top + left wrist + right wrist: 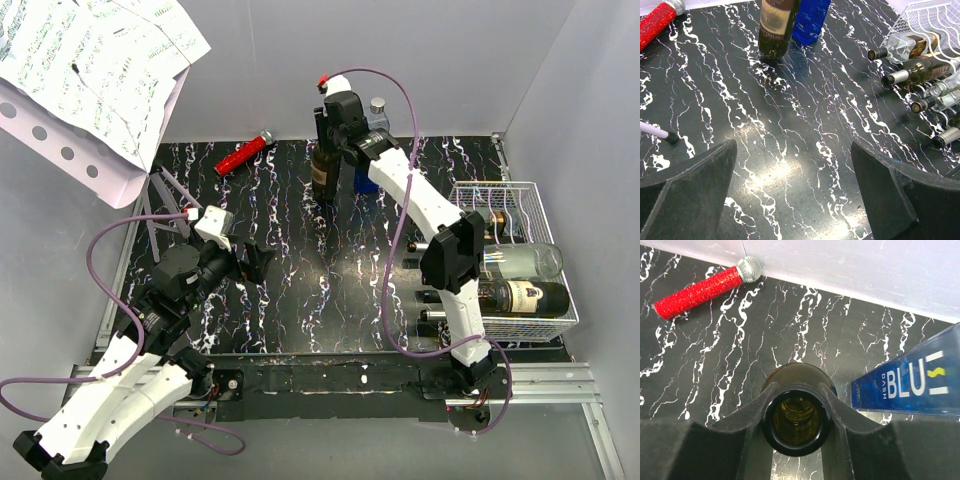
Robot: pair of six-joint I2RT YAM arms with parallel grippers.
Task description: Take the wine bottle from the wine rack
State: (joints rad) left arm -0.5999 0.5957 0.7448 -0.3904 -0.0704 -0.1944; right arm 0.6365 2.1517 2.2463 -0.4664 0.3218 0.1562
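A dark wine bottle (322,172) with a cream label stands upright on the black marbled table at the back centre. My right gripper (335,118) is shut on its neck from above. In the right wrist view the fingers (752,407) clasp both sides of the bottle's open mouth (796,421). The white wire wine rack (520,190) stands at the right with several bottles lying in it. My left gripper (258,262) is open and empty over the table's left middle, and its wrist view (792,150) shows bare tabletop between the jaws, with the bottle (776,27) far ahead.
A blue bottle (370,150) stands just right of the held bottle, close to it in the right wrist view (910,377). A red glitter microphone (245,155) lies at the back left. A music stand with sheets (90,70) overhangs the far left corner.
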